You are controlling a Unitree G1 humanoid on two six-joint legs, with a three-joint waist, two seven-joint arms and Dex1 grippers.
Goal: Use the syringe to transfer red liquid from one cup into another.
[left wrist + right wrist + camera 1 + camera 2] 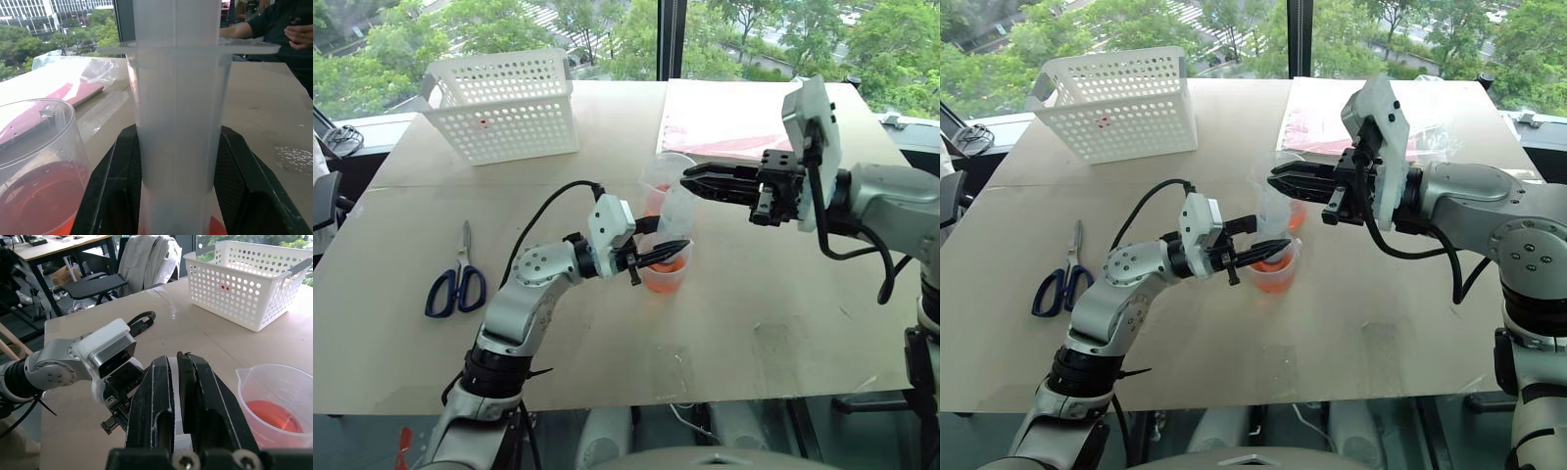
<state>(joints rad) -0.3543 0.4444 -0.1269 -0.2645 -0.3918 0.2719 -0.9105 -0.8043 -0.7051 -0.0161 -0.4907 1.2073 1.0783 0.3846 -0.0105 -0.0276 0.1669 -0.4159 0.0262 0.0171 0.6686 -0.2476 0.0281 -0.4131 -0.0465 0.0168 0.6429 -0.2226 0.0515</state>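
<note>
Nearest, the left claw [656, 253] grips the barrel of the syringe [677, 208], holding it upright with its nozzle down in the small cup [664, 273] of red liquid, probably to steady it for working the plunger. From the right, the right claw [700, 180] reaches in level, its fingers pinched together on the plunger top. Behind the syringe stands the spouted beaker [1283, 201], also holding red liquid; scissors [456, 279] lie well left on the desk [783, 323], a white basket [501, 104] far left, neither in the way.

No readable text, labels, brands or numbers on any item.
</note>
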